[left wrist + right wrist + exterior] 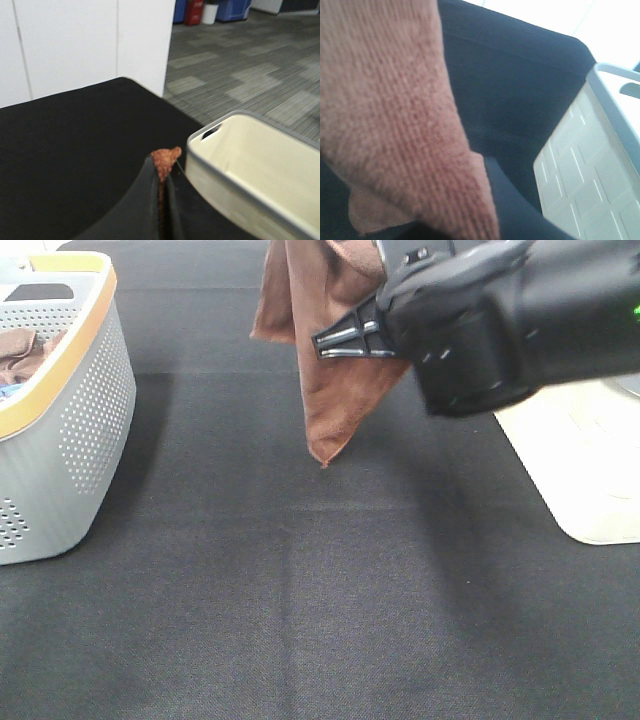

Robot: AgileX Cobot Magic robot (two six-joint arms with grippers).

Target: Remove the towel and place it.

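At the upper middle of the high view the towel [325, 390] hangs with its low corner pointing at the table [300, 620]. My left gripper [162, 175] is pinched shut on a small tuft of it, and my right gripper [335, 340] looks clamped on its side fold. The left hold is thin, so I judge a sideways tug between my two hands could slip it free and drop the towel short of the bin [590, 470] at the right edge.

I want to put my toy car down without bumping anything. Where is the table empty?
The wide bare black tablecloth between the grey holed plastic basket and the cream plastic bin, in front of the hanging reddish-brown terry towel. Crowded at the back, where towel and black robot arm hang.
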